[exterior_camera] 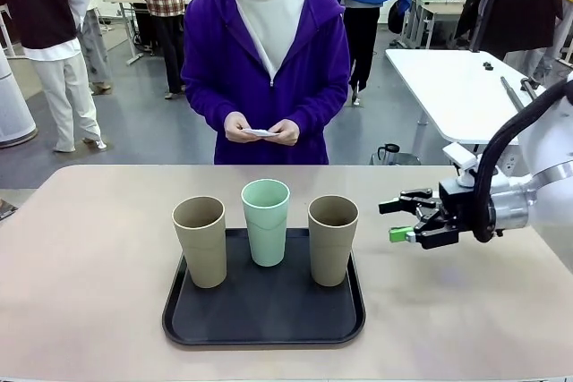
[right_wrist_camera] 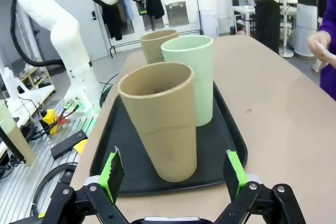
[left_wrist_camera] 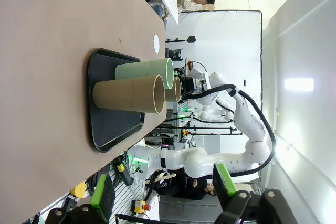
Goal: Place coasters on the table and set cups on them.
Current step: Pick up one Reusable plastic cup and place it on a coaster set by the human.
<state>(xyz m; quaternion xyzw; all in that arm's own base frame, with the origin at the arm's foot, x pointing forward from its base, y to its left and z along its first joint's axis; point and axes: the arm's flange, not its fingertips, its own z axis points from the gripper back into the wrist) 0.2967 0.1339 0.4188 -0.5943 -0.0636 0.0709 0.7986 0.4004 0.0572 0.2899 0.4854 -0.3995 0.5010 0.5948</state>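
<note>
Right gripper (exterior_camera: 392, 221) hangs wide open beside the nearest tan cup (exterior_camera: 332, 239), likely lined up to grasp it; the left gripper (left_wrist_camera: 164, 190) is wide too. On the table (exterior_camera: 89, 266), the tray (exterior_camera: 269, 330) holds all three cups. The coasters (exterior_camera: 261, 132), apparently, wait in the person's hands (exterior_camera: 285, 134).

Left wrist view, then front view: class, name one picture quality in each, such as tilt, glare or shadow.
Left wrist view: rolled sideways, the cups lying level, a bright glare patch on the wall. Front view: soft even light, faint shadows on the tray, cups sharp.
</note>
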